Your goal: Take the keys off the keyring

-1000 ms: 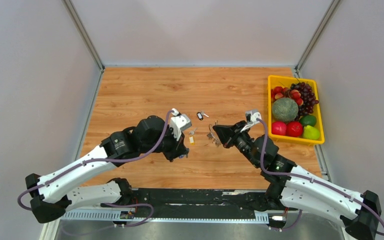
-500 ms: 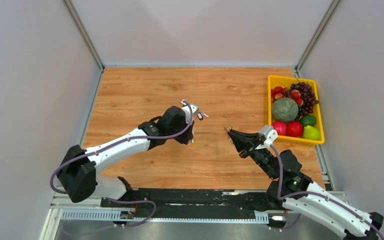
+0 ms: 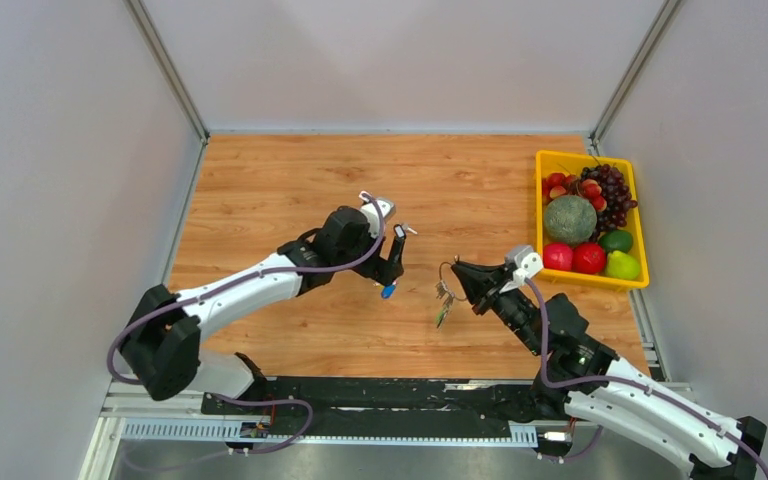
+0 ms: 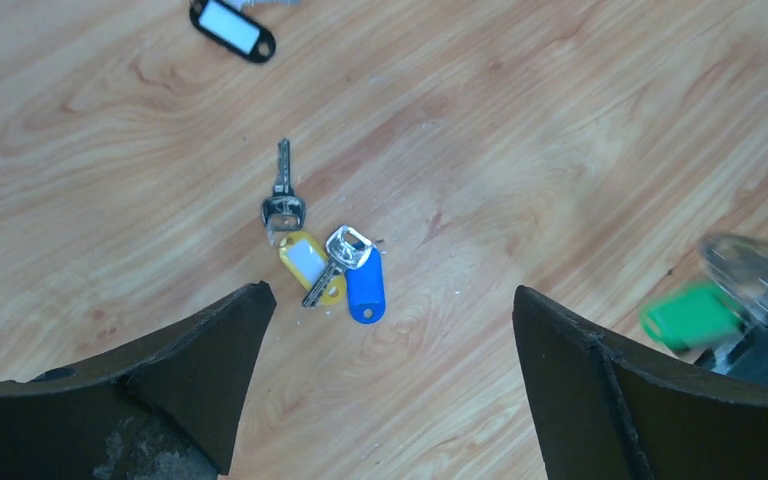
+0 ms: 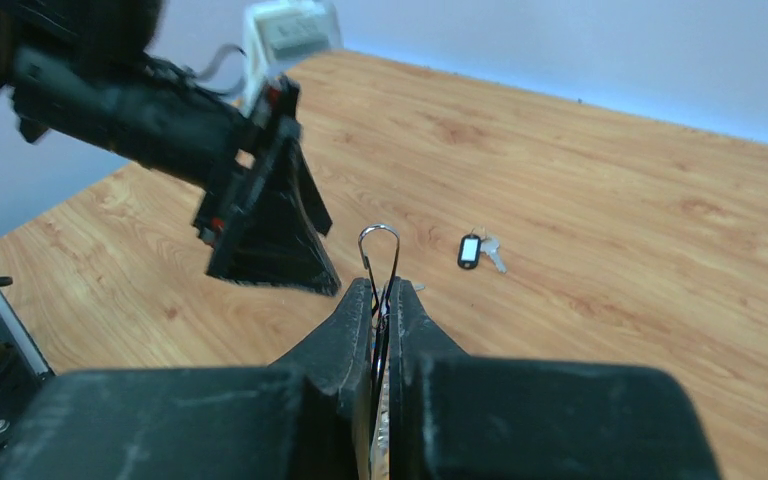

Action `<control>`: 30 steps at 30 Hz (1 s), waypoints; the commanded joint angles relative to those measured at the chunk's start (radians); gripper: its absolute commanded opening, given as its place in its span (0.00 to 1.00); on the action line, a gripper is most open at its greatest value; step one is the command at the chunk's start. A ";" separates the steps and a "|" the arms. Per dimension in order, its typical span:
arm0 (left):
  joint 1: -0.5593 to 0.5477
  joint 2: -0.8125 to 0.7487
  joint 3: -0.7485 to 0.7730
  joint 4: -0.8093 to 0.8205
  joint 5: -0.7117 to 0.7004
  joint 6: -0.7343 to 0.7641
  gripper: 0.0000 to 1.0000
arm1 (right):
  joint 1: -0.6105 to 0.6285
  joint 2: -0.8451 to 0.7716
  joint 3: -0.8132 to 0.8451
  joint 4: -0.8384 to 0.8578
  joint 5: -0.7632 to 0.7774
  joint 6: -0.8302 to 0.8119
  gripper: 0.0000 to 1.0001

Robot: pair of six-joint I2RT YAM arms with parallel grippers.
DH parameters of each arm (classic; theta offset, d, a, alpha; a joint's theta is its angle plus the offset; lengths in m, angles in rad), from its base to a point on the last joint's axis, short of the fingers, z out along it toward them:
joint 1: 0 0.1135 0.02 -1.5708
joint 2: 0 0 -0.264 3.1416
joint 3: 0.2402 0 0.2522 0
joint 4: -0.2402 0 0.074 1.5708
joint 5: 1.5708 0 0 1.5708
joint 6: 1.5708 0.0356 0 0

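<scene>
Left tool (image 3: 393, 265) was wide open with nothing in it, hanging well above the surface (image 3: 290, 180). Right under it, two loose keys lay touching, the yellow-tagged key (image 4: 303, 258) with the blue-tagged key (image 4: 364, 285) laid partly across it. The black-tagged key (image 4: 232, 26) sat alone a little farther back. So three were off the ring, by the look of it.

Over to the right tool (image 5: 380, 292): clamped tight on the keyring (image 5: 378, 227), held up off the surface. The wire loop poked out past its tips, seen edge-on and narrow from the wrist, pointing toward the left arm. Below the grip hung what was left of the bunch, the green-tagged key (image 3: 442, 314) lowest and a bit nearer than the ring. How many others hung with it, I could not tell.

Here was the thing that mattered: the ring lay to the right of the open left tool and slightly nearer, close by but apart. The left arm was the free one, and the loop's free end faced it. In my judgement the next pull was the left tool's job, reaching right for a hanging tag while the right one held firm. The risk was grabbing the wire itself.
</scene>
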 commanded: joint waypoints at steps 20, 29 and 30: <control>0.003 -0.533 -0.405 0.817 0.645 0.096 0.96 | 0.003 0.265 0.433 -0.053 -0.595 0.131 0.00; -0.001 -0.515 -0.387 0.962 0.809 -0.029 0.84 | 0.002 0.299 0.454 -0.054 -0.643 0.136 0.00; -0.003 -0.512 -0.382 0.962 0.815 -0.036 0.82 | 0.002 0.302 0.455 -0.053 -0.645 0.136 0.00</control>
